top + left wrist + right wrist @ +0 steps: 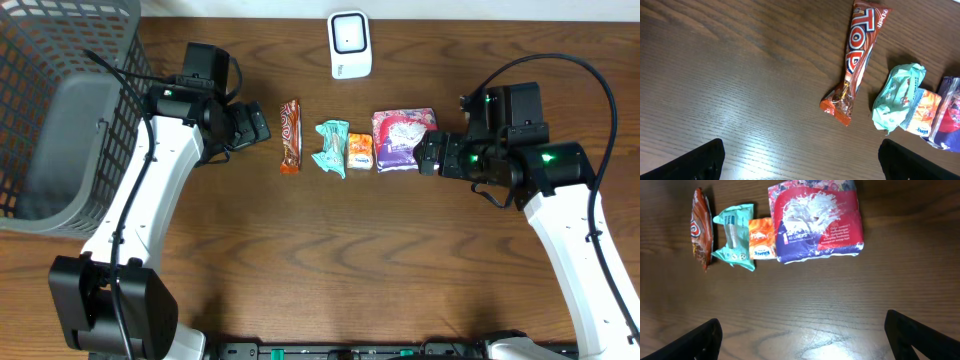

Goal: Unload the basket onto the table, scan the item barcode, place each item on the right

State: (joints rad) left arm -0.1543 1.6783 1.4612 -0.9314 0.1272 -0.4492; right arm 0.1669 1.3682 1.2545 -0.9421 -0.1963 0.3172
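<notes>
Table (300, 260): dark brown wood grain, and everything below sat on it.
Basket (60, 120): grey plastic mesh, at the far left corner of the table. Inside, only its own solid grey floor could be seen.
Liner pack (402, 140): the biggest item and the right end of the row at mid-table. It was a soft, squarish pack, red and purple with a white splash and a floral strip, lying flat with the print up.
Scanner (350, 45): a white, rounded block with a dark window, at the far edge, well apart from the row.
Chocolate bar (290, 136): a long, orange-brown wrapper with big red letters. It was the left end of the row, lying lengthwise away from the robot.
Teal packet (332, 147): crumpled, just right of the bar.
Orange packet (359, 152): the smallest, wedged between the teal packet and the liner pack and touching both.
Left gripper (262, 127): jaws spread wide with nothing between them, just left of the bar.
Right gripper (422, 156): jaws spread wide with bare table between them, at the liner pack's right edge.
</notes>
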